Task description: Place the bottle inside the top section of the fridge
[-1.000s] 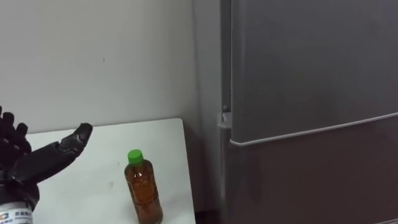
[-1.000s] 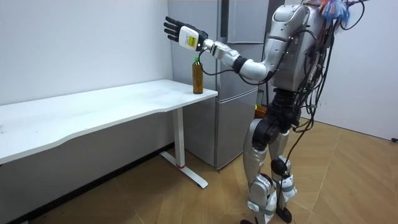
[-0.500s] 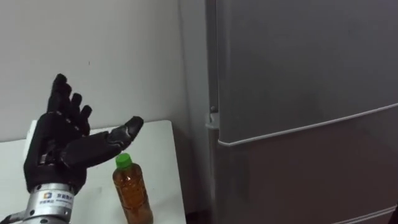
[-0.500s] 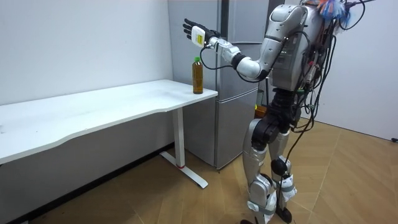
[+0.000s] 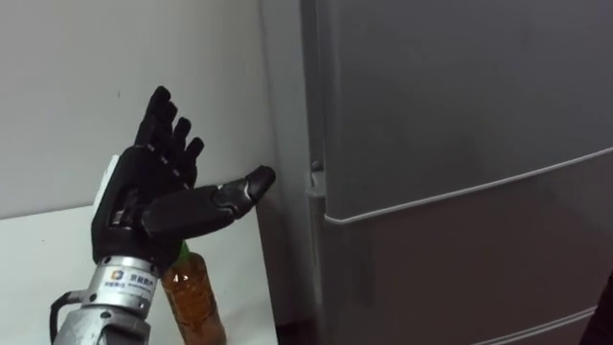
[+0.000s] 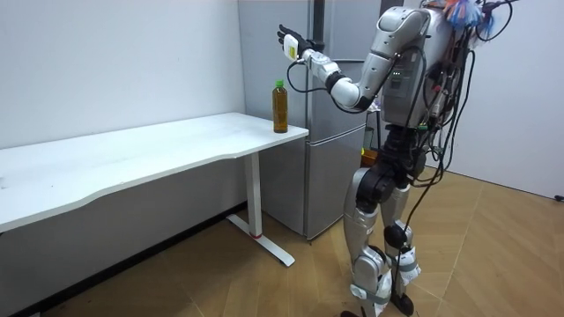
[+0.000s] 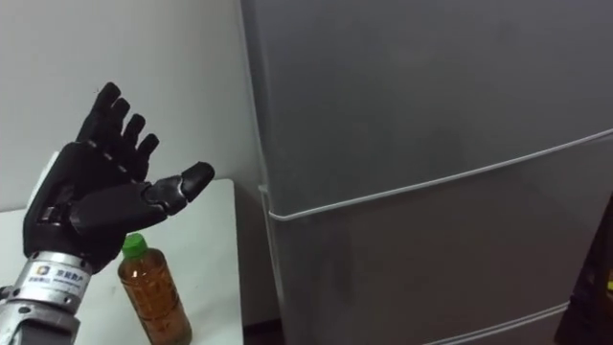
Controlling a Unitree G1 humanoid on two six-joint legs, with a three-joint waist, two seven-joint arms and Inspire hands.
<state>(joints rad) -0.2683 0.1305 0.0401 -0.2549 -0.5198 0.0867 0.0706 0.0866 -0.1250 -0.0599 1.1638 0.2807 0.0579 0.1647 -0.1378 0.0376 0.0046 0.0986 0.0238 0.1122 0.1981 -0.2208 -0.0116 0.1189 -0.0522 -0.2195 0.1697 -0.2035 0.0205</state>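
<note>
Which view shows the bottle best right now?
The room view: the whole bottle stands upright at the table end. Both eye views crop its base, and the open left hand partly covers its cap in the left eye view.

One bottle (image 5: 196, 309) stood at the desk's (image 6: 132, 145) corner, and it bore one green cap (image 7: 133, 245). There was one desk, with one leg (image 6: 255, 198) in sight. One fridge (image 5: 460, 96) stood beside that corner; two seams crossed its front, an upper seam (image 5: 460, 187) and a lower seam (image 7: 522, 323). One hand was raised, the left hand (image 5: 153, 196).
</note>
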